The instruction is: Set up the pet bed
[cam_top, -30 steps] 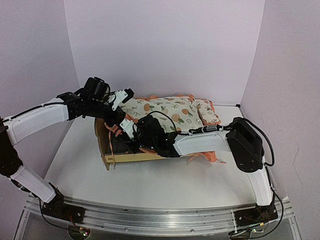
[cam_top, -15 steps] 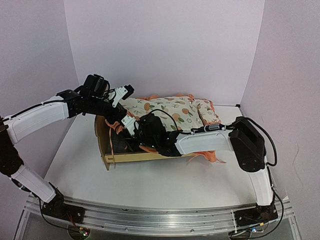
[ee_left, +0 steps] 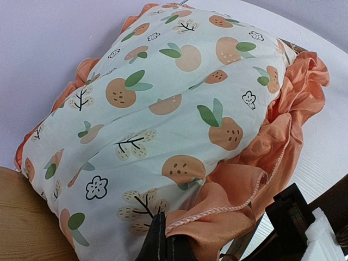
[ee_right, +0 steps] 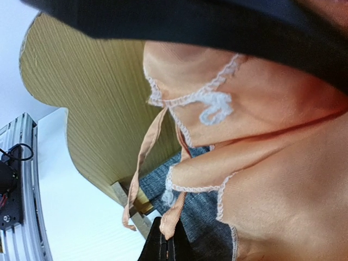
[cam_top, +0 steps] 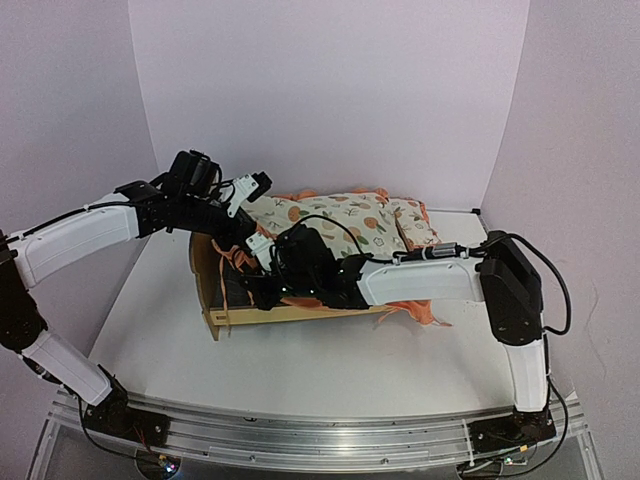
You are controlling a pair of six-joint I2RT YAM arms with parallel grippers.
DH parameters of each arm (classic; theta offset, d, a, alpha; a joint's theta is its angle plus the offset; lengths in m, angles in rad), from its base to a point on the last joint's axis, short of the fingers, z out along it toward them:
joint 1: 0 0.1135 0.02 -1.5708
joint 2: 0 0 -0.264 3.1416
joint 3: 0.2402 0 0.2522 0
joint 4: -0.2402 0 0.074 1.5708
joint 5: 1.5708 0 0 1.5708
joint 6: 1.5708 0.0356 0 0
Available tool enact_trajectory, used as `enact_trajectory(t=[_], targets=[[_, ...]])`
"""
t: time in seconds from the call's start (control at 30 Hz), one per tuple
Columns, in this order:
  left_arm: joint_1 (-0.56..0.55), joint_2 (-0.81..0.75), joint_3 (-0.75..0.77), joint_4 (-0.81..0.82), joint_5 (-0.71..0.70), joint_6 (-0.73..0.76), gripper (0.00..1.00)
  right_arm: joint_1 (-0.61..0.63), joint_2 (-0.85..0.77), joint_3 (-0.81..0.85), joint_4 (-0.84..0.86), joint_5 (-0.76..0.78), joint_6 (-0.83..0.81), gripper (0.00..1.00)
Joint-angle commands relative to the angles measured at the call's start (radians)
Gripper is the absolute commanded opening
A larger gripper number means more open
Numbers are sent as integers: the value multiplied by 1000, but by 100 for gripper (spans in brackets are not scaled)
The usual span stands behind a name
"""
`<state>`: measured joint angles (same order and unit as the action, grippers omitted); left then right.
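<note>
The pet bed point(cam_top: 213, 292) lies on the table with its plywood headboard point(ee_right: 92, 92) to the left and its dark grey-blue fabric base point(ee_right: 204, 215) partly showing. The fruit-print cushion point(cam_top: 340, 222) with orange ruffle point(ee_left: 283, 125) is draped over the bed. My left gripper point(ee_left: 163, 246) is shut on the ruffle's hemmed edge at the cushion's corner, above the headboard point(ee_left: 27, 223). My right gripper point(ee_right: 164, 246) is shut on a thin orange ribbon point(ee_right: 179, 209) of the cushion, low beside the headboard. In the top view the left gripper point(cam_top: 256, 185) is above the right gripper point(cam_top: 252, 252).
A small matching fruit-print pillow point(cam_top: 415, 222) lies at the cushion's far right end. Orange ruffle point(cam_top: 420, 312) spills onto the white table point(cam_top: 300, 370) under the right forearm. Lilac walls close the back and both sides. A metal rail point(cam_top: 300, 435) runs along the near edge.
The right arm has shifted and turned slightly, its gripper still low beside the headboard. The left gripper has risen slightly with its ruffle corner.
</note>
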<state>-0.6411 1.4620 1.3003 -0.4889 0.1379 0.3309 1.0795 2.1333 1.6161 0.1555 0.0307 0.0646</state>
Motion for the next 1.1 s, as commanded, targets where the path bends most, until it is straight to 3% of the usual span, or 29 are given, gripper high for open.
enact_trajectory(t=[0.0,0.37,0.73,0.97,1.07], targets=[[-5,2,-22,-17,15,2,0,-12,-76,19,35,35,67,0],[-5,-8,-48,-9,22,-7,0,-13,14,34,32,158,-12,0],[-5,-23,-131,17,22,-2,0,-12,21,-10,2,139,40,1],[-5,-19,-151,21,50,-17,0,-11,-75,-66,-75,130,51,33],[-5,-17,-165,28,55,-18,0,-12,-142,-102,-90,98,42,40]])
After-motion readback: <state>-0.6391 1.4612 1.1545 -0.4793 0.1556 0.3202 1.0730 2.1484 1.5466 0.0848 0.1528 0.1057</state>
